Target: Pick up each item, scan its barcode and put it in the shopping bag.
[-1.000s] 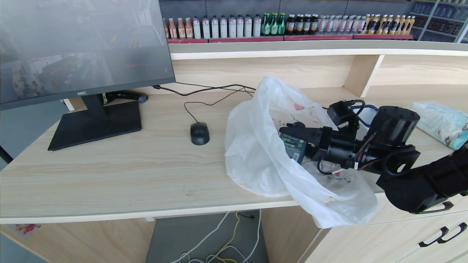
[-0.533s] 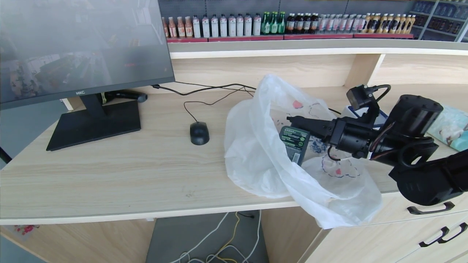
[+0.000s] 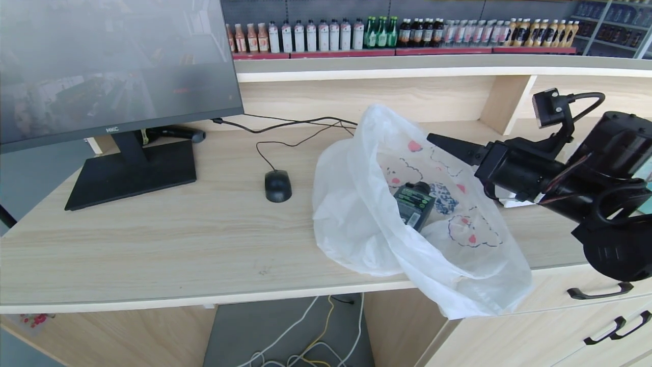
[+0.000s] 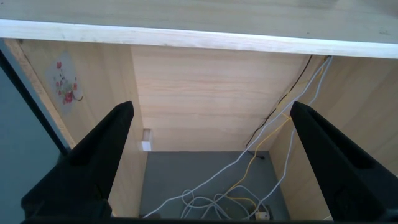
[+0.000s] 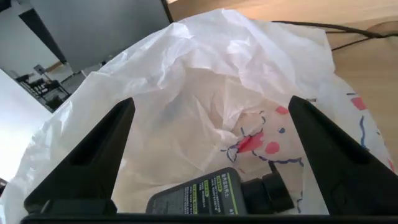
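The white plastic shopping bag [image 3: 367, 214] lies open on the wooden counter [image 3: 204, 239], its mouth facing right. A dark green item with a printed label [image 3: 413, 205] rests inside it, also seen in the right wrist view [image 5: 199, 196]. My right gripper [image 3: 443, 143] hovers above and to the right of the bag's mouth, open and holding nothing. In the right wrist view it [image 5: 211, 106] looks down into the bag [image 5: 205, 74]. My left gripper [image 4: 211, 107] hangs open below the counter's front edge [image 4: 199, 37], with nothing in it.
A monitor [image 3: 117, 66] on a black stand sits at the left, with a black hand scanner [image 3: 178, 134] behind it. A mouse [image 3: 278, 186] and its cables lie mid-counter. A raised wooden shelf [image 3: 407, 76] runs along the back. Loose cables [image 4: 230, 186] lie under the counter.
My right gripper has let go of the dark green item inside the bag and drawn back up and to the right. The item now lies lower in the bag.
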